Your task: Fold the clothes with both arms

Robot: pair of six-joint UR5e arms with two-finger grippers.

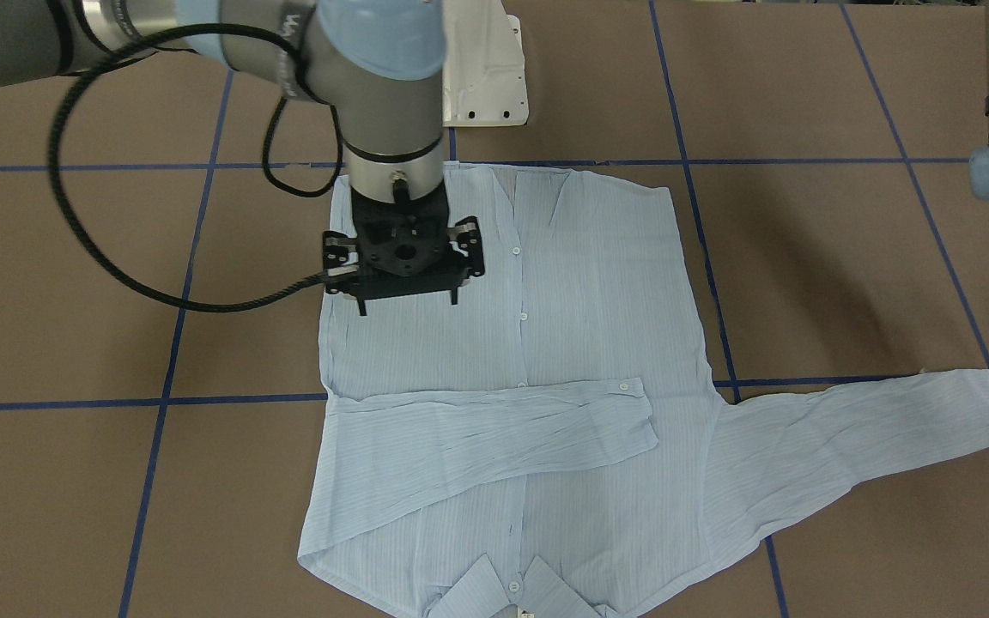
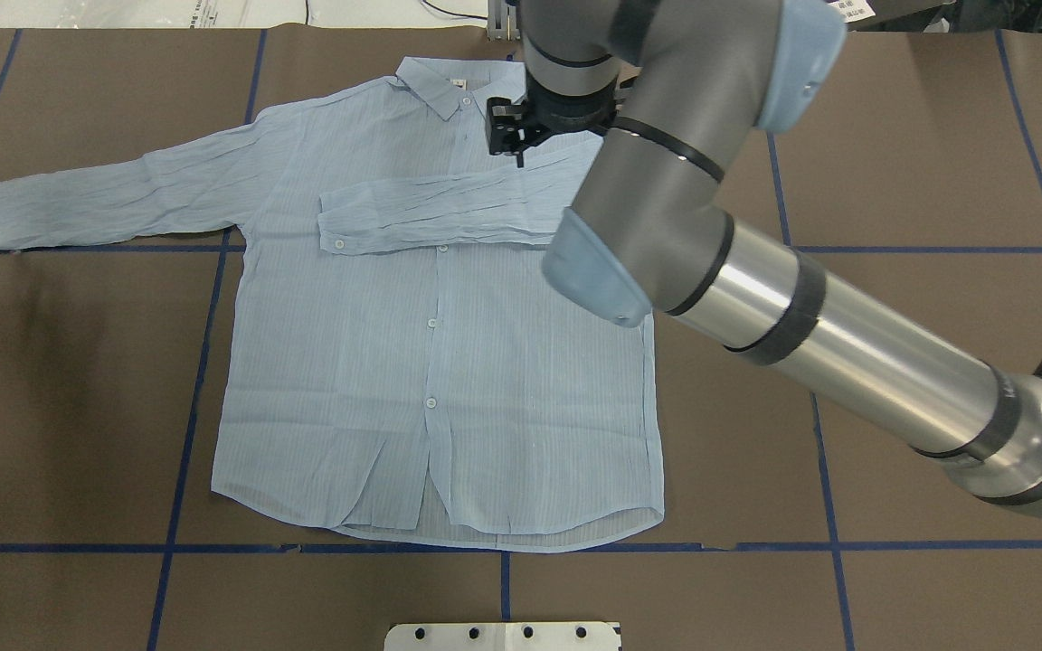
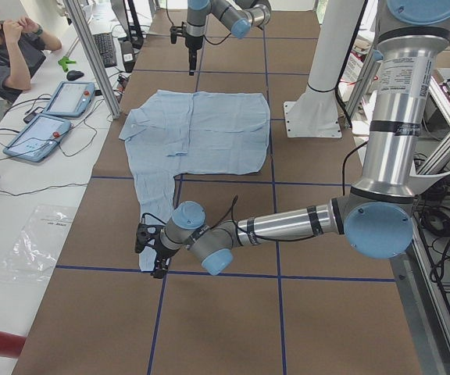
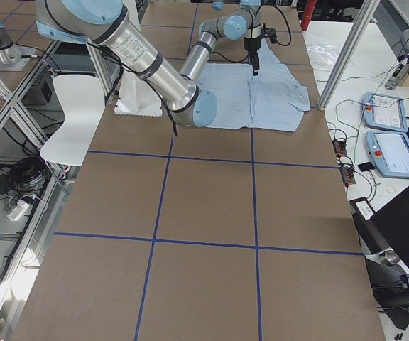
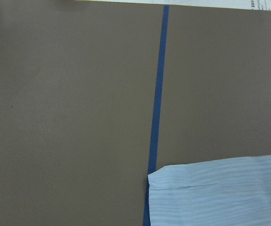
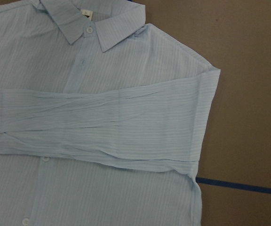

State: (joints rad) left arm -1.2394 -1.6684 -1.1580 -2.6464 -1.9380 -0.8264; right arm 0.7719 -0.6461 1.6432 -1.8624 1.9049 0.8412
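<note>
The pale-blue striped shirt (image 2: pixel 394 362) lies flat and buttoned on the brown table, with its collar (image 2: pixel 435 86) at the far side. One sleeve (image 2: pixel 431 212) is folded across the chest. The other sleeve (image 2: pixel 96 199) lies stretched out sideways. My right gripper (image 1: pixel 409 305) hovers over the shoulder by the folded sleeve, fingers apart and empty; it also shows in the overhead view (image 2: pixel 516 149). My left gripper (image 3: pixel 153 254) is low at the cuff of the stretched sleeve. I cannot tell whether it is open. The left wrist view shows mostly bare table, with that cuff (image 5: pixel 220 197) in the lower right corner.
Blue tape lines (image 2: pixel 195 362) grid the table. The white pedestal base (image 2: pixel 503 636) stands at the near edge. An operator (image 3: pixel 6 55) sits past the far side beside two teach pendants (image 3: pixel 41 133). A white chair (image 4: pixel 69 121) stands behind the robot.
</note>
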